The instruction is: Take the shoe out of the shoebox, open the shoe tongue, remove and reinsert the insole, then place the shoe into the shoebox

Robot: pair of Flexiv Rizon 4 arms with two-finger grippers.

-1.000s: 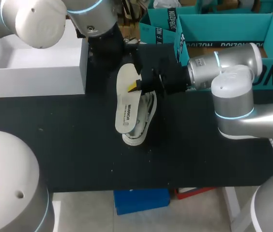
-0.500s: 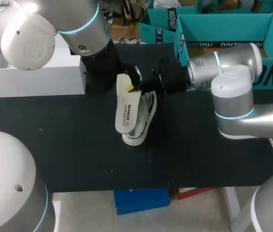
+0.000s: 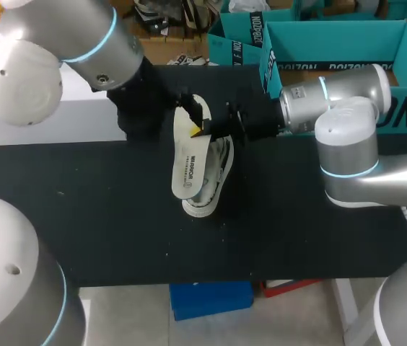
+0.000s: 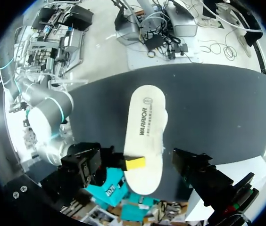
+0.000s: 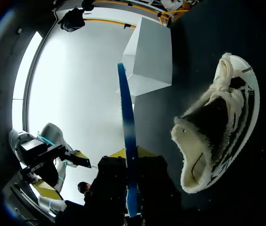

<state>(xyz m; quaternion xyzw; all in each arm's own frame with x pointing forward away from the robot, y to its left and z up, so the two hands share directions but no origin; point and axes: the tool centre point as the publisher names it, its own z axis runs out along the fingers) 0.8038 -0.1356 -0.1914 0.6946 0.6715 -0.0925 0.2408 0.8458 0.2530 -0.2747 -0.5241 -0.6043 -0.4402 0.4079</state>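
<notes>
Left arm (image 3: pixel 81 43) has swung in over the last second, so the left gripper (image 3: pixel 193 112) now sits at the far end of the insole (image 3: pixel 187 162). Its jaws stand open.

The white shoebox (image 3: pixel 73 126) is off to the left on the tabletop (image 3: pixel 117 231). The shoe (image 3: pixel 220 169) stands upright mid-table.

Right gripper (image 5: pixel 129 153) has its jaws pinched shut on the insole, holding it over the shoe. Looks like the reinsert step to me. Next move probably needs the toe end steered into the shoe's mouth.

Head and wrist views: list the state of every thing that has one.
insole: out of the shoe, held above it
right gripper: shut on the insole
left gripper: open, one finger on each side of the insole
shoe: standing upright on the table, mouth open
shoebox: on the table; open or closed cannot be told
</notes>
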